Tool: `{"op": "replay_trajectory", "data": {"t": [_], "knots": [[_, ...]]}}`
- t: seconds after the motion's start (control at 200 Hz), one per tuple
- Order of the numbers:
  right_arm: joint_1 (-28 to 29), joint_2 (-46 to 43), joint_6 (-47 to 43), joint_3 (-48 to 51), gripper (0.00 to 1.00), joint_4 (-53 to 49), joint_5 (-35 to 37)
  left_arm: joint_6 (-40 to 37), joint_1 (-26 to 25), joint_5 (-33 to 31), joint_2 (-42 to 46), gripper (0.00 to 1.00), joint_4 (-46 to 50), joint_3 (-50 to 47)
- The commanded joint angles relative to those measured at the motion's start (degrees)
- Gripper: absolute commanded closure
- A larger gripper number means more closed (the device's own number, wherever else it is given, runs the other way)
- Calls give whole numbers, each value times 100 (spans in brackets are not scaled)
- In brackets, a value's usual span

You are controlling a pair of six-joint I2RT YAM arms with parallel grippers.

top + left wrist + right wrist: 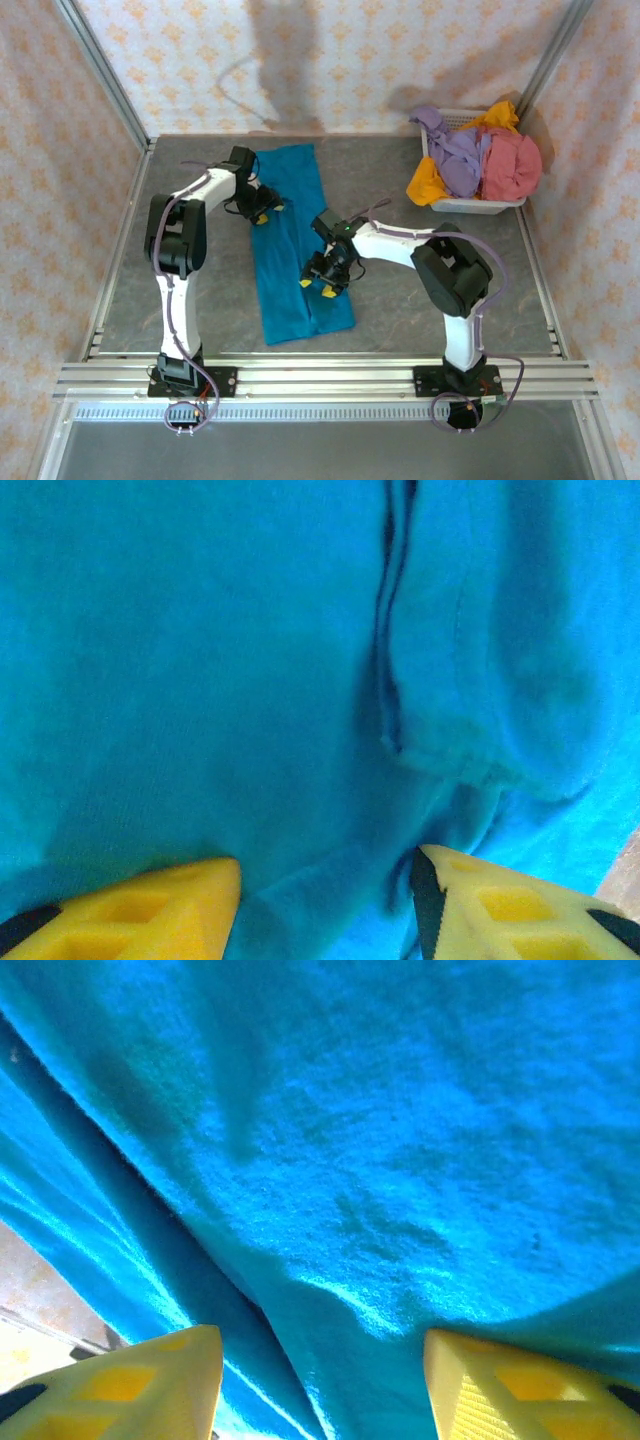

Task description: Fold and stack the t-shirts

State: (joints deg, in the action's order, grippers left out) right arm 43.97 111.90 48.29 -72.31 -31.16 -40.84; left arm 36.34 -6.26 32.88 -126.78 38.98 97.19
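Bright overhead light, soft close-ups.
A broad shadow fell on the back wall (285, 60); in the wrist views the teal-blue t-shirt (200, 680) looked blurred, with glare along its folds.

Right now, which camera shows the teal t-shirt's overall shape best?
Top external: the teal t-shirt lies there whole, a long folded strip. The wrist views give close-ups of its cloth and creases.

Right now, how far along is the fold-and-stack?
Done: teal t-shirt lies as a long narrow strip, sides apparently folded in. In hand: left end effector and right end effector sit on it, jaws apart. Left: cross folds, plus purple t-shirt, orange t-shirt and red t-shirt heaped in the white basket; nothing stacked.
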Motion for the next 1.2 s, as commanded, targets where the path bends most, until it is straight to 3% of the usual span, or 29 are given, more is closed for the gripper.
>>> {"op": "replay_trajectory", "data": {"t": [0.0,0.165,0.295,0.47,0.726,0.896,1.191], "knots": [[147,303,399,5,44,553,-191,-461,-7,-323,-288,47,786,709],[147,-193,335,-59,44,413,181,-894,2,-404,57,47,1355,1175],[134,-643,-283,-362,44,-774,528,-1049,-22,-569,873,46,1773,869],[139,-1370,-711,119,44,-1576,982,-768,-260,-668,2512,46,1607,-1067],[139,-2298,-315,1775,47,-779,979,394,-1282,-1176,4741,51,1022,-3710],[138,-2828,-243,2340,50,-533,952,1061,-2034,-1654,5757,53,1118,-4820],[139,-3113,46,2819,56,-28,777,1999,-2569,-1683,7069,59,1229,-6168]]}}
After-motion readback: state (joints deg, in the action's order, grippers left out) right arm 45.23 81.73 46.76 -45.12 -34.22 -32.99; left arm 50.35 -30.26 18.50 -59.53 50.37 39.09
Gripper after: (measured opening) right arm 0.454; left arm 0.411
